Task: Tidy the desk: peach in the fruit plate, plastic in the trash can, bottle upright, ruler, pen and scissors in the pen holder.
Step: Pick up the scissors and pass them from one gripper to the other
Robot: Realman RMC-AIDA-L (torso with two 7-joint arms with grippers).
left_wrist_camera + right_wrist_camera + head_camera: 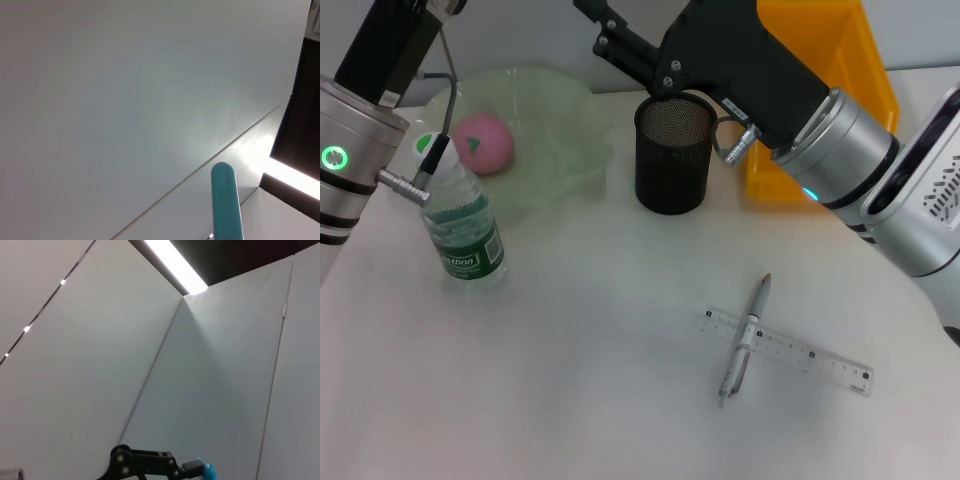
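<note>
1. Fruit plate (560,130), 11 o'clock on tabletop (600,380): holding peach (483,143).
2. Bottle (460,225), upright, at plate's 7 o'clock.
3. Pen holder (672,155), 12 o'clock; contents hidden.
4. Pen (745,338) across ruler (786,351), 4 o'clock.
5. Yellow bin (820,90), 1 o'clock.
6. Right hand (605,30) above holder, left hand out of frame: grip state cannot tell.

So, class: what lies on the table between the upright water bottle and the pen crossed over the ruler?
Nothing: in the head view, the table is bare between the bottle and the pen lying across the ruler.
</note>
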